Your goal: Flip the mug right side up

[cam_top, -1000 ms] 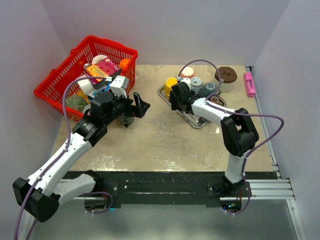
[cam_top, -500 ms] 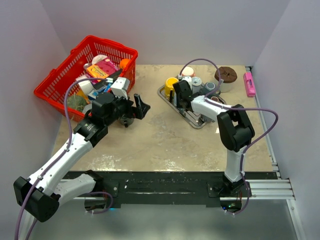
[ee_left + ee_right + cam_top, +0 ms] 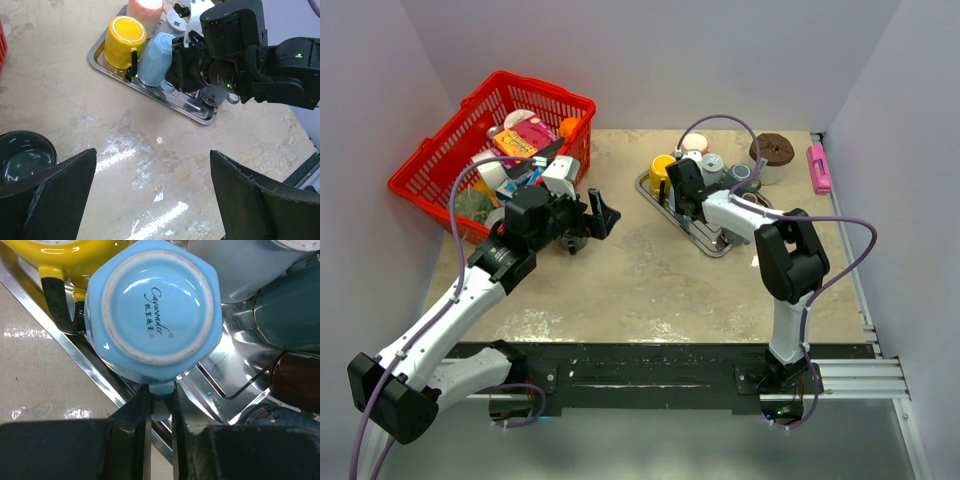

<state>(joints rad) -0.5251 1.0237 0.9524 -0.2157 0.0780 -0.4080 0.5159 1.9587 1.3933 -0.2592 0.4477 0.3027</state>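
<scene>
The light blue mug (image 3: pixel 152 315) sits upside down in the metal tray (image 3: pixel 60 334) at the far right of the surface (image 3: pixel 650 290), its flat base with a printed maker's mark facing up toward the right wrist camera. The right claw (image 3: pixel 161 400) is closed on the mug's handle (image 3: pixel 161 412), one dark finger on each side of the small blue loop, at the near rim of the tray. From these views I cannot tell whether the mug's rim rests on the tray or is raised off it.

A yellow mug (image 3: pixel 65 255) with a black handle stands upside down just beside the blue one, on the tray's left end. Grey and dark teal cups crowd the other side of the tray.

The left claw (image 3: pixel 152 157) hangs over bare surface with its jaws spread wide and nothing between them, well apart from the tray. A dark green bowl (image 3: pixel 25 155) stands upright on the surface just beside its left finger. In the top view the left arm reaches out in front of the red basket (image 3: pixel 430 155), which is full of packets and sits at the far left corner.
</scene>
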